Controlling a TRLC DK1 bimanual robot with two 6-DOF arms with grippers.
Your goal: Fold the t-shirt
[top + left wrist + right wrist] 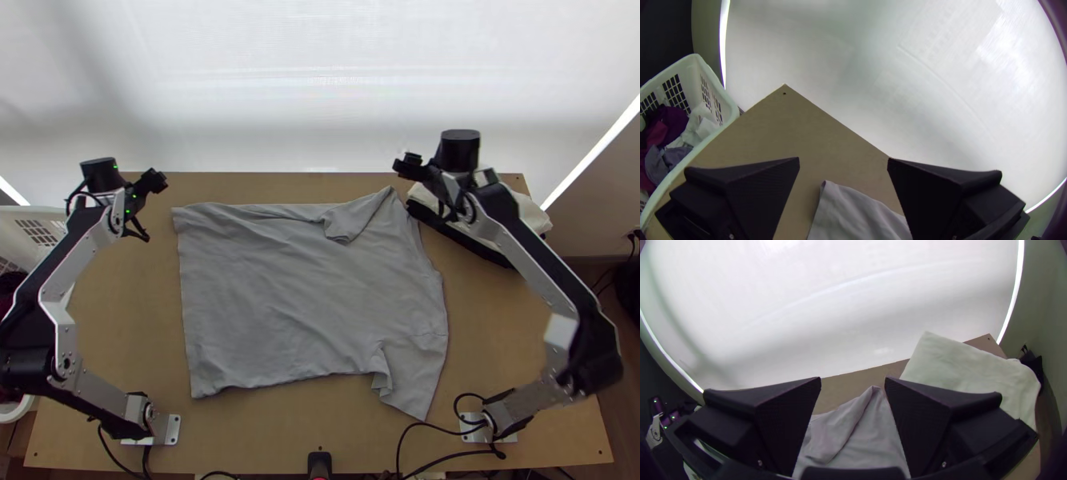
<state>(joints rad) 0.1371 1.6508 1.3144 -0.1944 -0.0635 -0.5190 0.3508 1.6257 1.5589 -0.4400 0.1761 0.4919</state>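
T-shirt [296,296] lies mostly spread right of the left gripper [146,196], its far-right corner near the right gripper [428,182]. Both gape, released.

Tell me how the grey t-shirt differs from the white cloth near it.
The grey t-shirt lies spread across the middle of the table, one flap turned over; the white cloth sits compactly near the far right corner, on something dark. The t-shirt covers much more table than the white cloth. Both are fabric.
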